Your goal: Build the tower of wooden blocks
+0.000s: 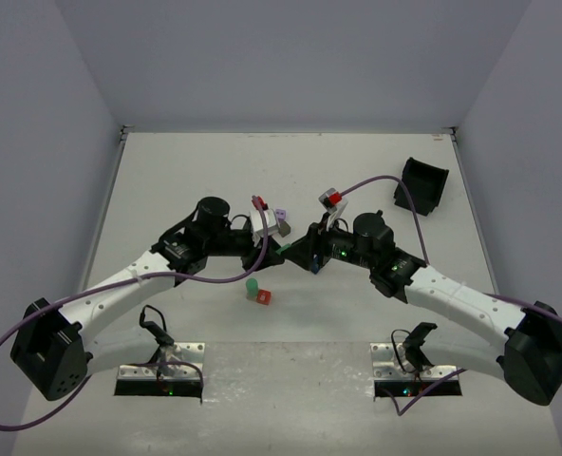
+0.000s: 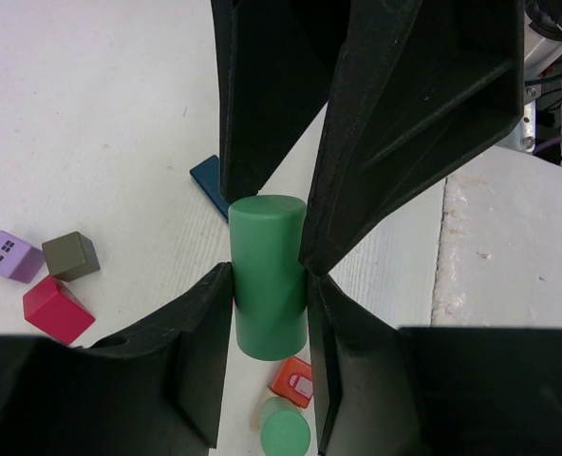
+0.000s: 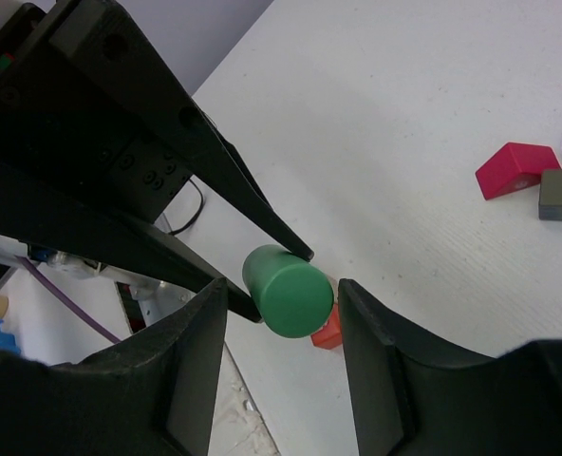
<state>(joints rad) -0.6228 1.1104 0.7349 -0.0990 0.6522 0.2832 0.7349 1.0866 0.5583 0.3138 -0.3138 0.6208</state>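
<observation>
Left gripper (image 2: 269,285) fingers at frame bottom clamp green cylinder (image 2: 267,237), frame centre, above table (image 2: 91,114). Right gripper (image 3: 283,285) fingers flank same cylinder, slim gaps both sides, not gripping. Red block (image 2: 56,309), olive block (image 2: 70,255), purple block (image 2: 9,255) clustered lower left.

Robot lab: walled white table (image 1: 167,171)

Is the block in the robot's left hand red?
No, the left hand grips a green cylinder.
</observation>
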